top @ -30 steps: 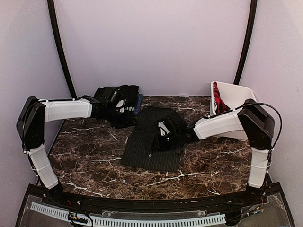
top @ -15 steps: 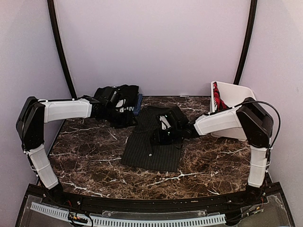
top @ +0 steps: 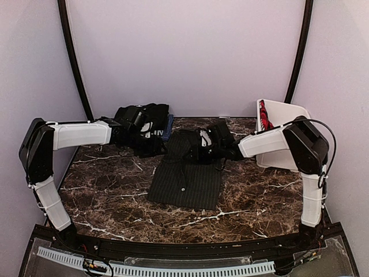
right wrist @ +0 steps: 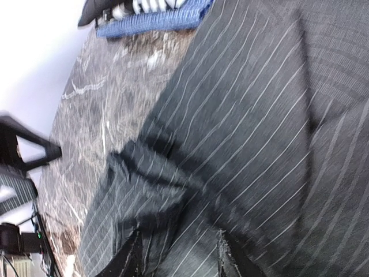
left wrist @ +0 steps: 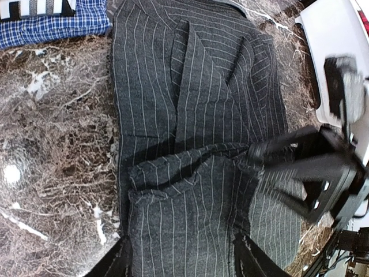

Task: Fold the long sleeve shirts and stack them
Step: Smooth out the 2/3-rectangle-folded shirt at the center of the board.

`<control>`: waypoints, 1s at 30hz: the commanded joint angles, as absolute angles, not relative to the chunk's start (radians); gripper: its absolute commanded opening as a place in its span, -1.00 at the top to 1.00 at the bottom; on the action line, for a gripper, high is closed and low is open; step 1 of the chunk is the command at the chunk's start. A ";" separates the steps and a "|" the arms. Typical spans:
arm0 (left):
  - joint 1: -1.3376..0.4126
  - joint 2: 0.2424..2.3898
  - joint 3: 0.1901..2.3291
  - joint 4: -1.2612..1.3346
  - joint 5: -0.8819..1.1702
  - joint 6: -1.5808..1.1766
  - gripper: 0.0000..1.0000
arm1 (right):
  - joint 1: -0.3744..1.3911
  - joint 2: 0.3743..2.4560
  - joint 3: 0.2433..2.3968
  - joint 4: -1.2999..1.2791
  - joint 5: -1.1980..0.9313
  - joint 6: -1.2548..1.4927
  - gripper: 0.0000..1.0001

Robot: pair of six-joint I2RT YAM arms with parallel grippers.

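The right fingers (right wrist: 130, 262) stand apart now. Over the last second they have loosened and drawn back from mid-shirt toward the far end of the pinstriped shirt (top: 187, 176). It lies spread beneath them on the counter (top: 109, 184), a rumpled fold just ahead of the tips. I'd judge that fold laid and released. The left fingers (left wrist: 115, 265), parted and empty, hover unmoved over the pinstriped shirt.

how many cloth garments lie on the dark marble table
3: a dark pinstriped cloth shirt mid-table; a black cloth garment with a blue checked one, back left. More may be hidden there.
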State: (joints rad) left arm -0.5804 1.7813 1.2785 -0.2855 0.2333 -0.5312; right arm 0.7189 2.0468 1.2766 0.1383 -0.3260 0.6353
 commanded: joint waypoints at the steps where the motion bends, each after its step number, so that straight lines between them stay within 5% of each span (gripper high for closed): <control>1: -0.582 1.716 1.241 -0.264 0.301 -0.528 -0.16 | 0.667 2.047 1.348 0.187 -0.355 0.595 0.14; 11: -0.674 1.832 1.261 -0.150 0.407 -0.581 0.15 | 0.640 1.928 1.440 0.029 -0.237 0.422 -0.01; 15: -0.701 1.932 1.328 -0.086 0.448 -0.628 0.28 | 0.638 1.800 1.355 0.023 -0.146 0.382 -0.38; 18: -0.705 2.008 1.364 0.007 0.461 -0.657 0.28 | 0.631 1.710 1.276 0.038 -0.082 0.378 -0.95; 30: -0.698 2.206 1.510 0.068 0.388 -0.720 0.27 | 0.612 1.575 1.085 0.088 -0.141 0.344 -0.97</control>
State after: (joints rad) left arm -0.7021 2.1998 1.4689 0.0448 0.4248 -0.6979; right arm 0.6182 1.5810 1.1095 0.0593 -0.0605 0.3828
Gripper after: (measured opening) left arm 0.365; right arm 0.986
